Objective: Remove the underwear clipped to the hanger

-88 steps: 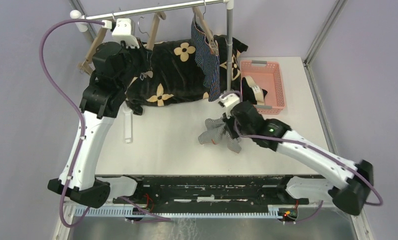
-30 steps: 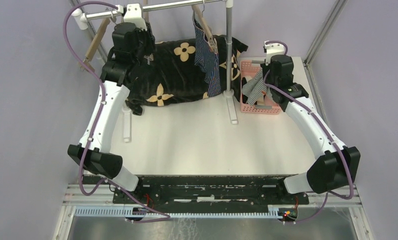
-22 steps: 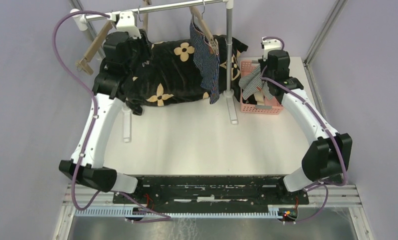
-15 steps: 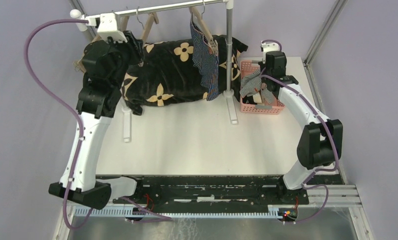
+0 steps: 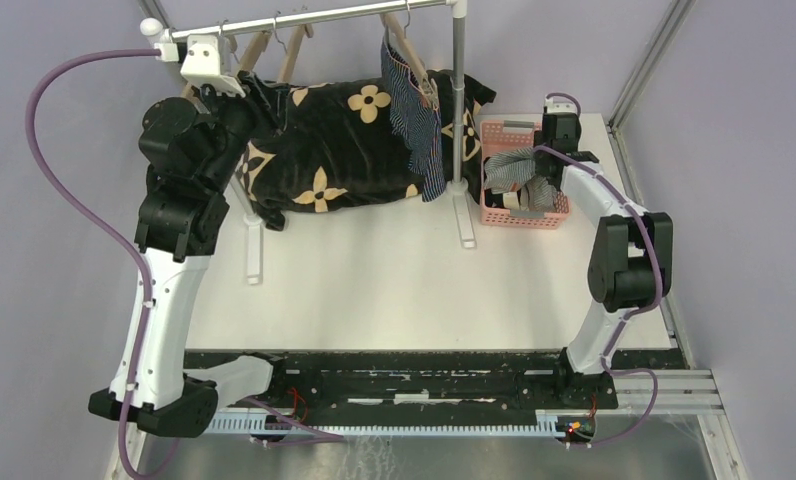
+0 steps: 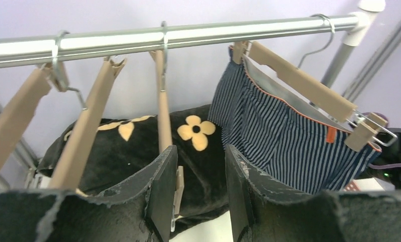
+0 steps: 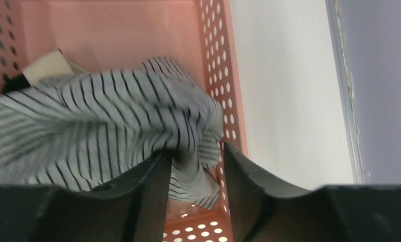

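The navy striped underwear (image 5: pixel 416 115) hangs clipped to a wooden hanger (image 5: pixel 404 42) on the metal rail (image 5: pixel 314 17). It also shows in the left wrist view (image 6: pixel 284 146), right of my left gripper (image 6: pixel 201 186). That gripper (image 5: pixel 267 100) is open and empty, just under the rail among bare hangers. The grey-white striped underwear (image 5: pixel 512 168) lies in the pink basket (image 5: pixel 506 128). My right gripper (image 5: pixel 546 168) hovers over it. Its jaws (image 7: pixel 196 154) stand apart, with the striped cloth (image 7: pixel 103 116) loose between them. A dark cloth with a tan band (image 5: pixel 522 197) lies beneath it.
A big black cloth with tan flowers (image 5: pixel 344 150) lies under the rail, also seen in the left wrist view (image 6: pixel 198 136). Bare wooden hangers (image 6: pixel 87 131) hang left of my left gripper. The rack's post (image 5: pixel 459 100) stands beside the basket. The basket wall (image 7: pixel 218 60) is near the table's right edge.
My right arm carried the grey-white striped underwear from the table middle to the pink basket and opened over it. My left gripper shifted around near the rail's left hangers.
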`<action>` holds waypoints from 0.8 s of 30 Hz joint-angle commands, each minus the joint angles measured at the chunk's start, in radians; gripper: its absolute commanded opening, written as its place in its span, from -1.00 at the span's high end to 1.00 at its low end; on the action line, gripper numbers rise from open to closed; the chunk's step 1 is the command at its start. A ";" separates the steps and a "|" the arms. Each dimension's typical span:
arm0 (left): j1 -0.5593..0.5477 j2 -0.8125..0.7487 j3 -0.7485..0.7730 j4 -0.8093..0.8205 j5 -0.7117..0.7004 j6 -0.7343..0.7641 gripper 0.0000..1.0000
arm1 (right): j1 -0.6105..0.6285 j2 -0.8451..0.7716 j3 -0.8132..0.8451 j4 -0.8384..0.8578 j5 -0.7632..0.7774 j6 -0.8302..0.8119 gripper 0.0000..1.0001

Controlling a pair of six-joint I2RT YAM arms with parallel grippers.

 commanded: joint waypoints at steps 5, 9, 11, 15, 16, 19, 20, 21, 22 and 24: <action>-0.097 0.082 0.132 -0.008 0.107 -0.022 0.06 | -0.003 -0.124 -0.107 0.086 0.015 0.092 -0.07; -0.216 0.180 0.249 -0.043 0.065 0.014 0.07 | -0.004 -0.229 -0.146 0.087 0.022 0.102 -0.07; -0.246 0.238 0.319 -0.065 0.053 0.018 0.07 | -0.004 -0.291 -0.172 0.093 0.009 0.109 -0.07; -0.258 0.328 0.400 -0.066 0.038 -0.015 0.05 | -0.003 -0.407 -0.215 0.076 -0.053 0.119 -0.09; -0.262 0.349 0.416 -0.061 0.037 -0.023 0.04 | -0.003 -0.431 -0.225 0.073 -0.070 0.124 -0.09; -0.274 0.404 0.441 -0.032 0.006 -0.054 -0.15 | -0.001 -0.506 -0.256 0.074 -0.135 0.137 -0.10; -0.276 0.421 0.449 -0.021 0.001 -0.066 -0.17 | 0.003 -0.522 -0.263 0.074 -0.147 0.137 -0.11; -0.278 0.444 0.459 -0.005 0.000 -0.079 -0.19 | 0.006 -0.538 -0.269 0.069 -0.159 0.135 -0.11; -0.278 0.455 0.471 0.000 0.005 -0.087 -0.19 | 0.009 -0.545 -0.273 0.064 -0.164 0.130 -0.11; -0.279 0.503 0.504 0.005 0.021 -0.102 -0.24 | 0.017 -0.563 -0.280 0.056 -0.171 0.115 -0.11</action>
